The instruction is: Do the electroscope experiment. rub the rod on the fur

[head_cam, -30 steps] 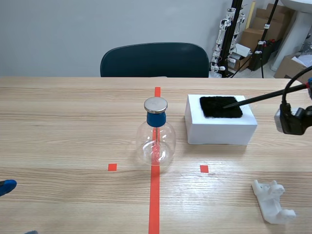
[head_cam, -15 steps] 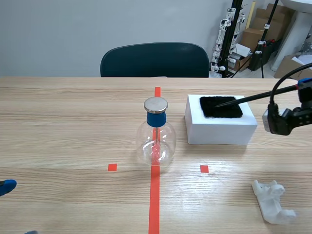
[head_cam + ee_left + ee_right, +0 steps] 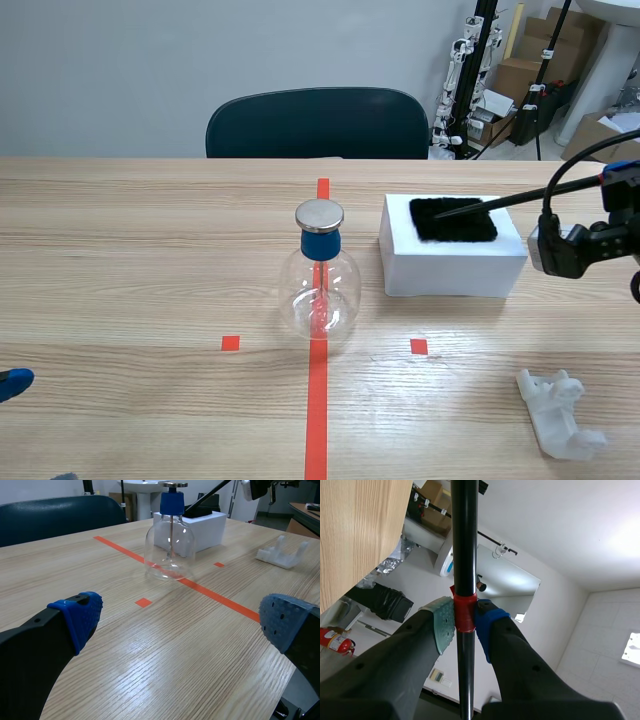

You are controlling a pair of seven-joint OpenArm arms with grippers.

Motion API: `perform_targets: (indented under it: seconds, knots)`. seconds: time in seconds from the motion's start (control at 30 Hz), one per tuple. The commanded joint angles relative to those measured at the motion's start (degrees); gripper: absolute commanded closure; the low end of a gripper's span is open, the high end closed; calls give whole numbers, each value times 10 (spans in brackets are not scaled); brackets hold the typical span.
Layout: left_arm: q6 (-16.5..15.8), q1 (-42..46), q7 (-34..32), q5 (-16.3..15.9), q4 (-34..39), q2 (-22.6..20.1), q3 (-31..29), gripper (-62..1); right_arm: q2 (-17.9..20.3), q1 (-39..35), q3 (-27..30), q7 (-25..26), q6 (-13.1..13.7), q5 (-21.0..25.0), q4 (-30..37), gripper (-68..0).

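A black rod point(image 3: 505, 202) slants down from my right gripper point(image 3: 612, 180) at the table's right side, and its tip rests on the black fur patch point(image 3: 453, 219). The fur lies on top of a white box point(image 3: 452, 262). In the right wrist view my right gripper point(image 3: 465, 620) is shut on the rod point(image 3: 465, 555) at a red tape band. The electroscope point(image 3: 319, 274), a clear glass flask with a blue neck and metal cap, stands on the centre red line; the flask point(image 3: 169, 535) also shows ahead of my open left gripper point(image 3: 175, 625), which sits low at the near left.
A white plastic stand point(image 3: 559, 414) lies at the near right of the table. A dark blue chair point(image 3: 317, 124) stands behind the far edge. Cardboard boxes and tripods point(image 3: 540, 70) fill the room's back right.
My right gripper has moved left toward the white box, sliding the rod's tip leftward across the fur. The left arm has stayed still.
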Motion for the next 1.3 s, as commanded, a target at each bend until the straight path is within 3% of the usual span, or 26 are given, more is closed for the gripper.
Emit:
perform_targets:
  seconds: [0.0,0.23,0.57,0.8,0.9,1.13,1.27]
  knots:
    - [-1,1,-26,-6,9,-5,-1,-623,35,9,6,-6,-2,9,5,-37]
    - [-1,1,-26,-6,9,-5,-1,-623,54,19,6,-2,-2,24,-16,-37]
    - [-1,1,-26,-6,9,-5,-1,-623,-7,44,5,-4,12,-15,-17,-37]
    - [-1,1,-26,-6,9,-5,-1,-623,40,43,6,-8,11,31,-21,-37]
    - [-1,1,-26,-6,9,-5,-1,-623,43,43,6,-3,11,31,-28,-37]
    - [-1,1,-26,-6,9,-5,-1,-623,-14,45,6,1,11,-20,-28,-37]
    - [-1,1,-26,-6,9,-5,-1,-623,-21,44,5,3,11,-19,-28,-37]
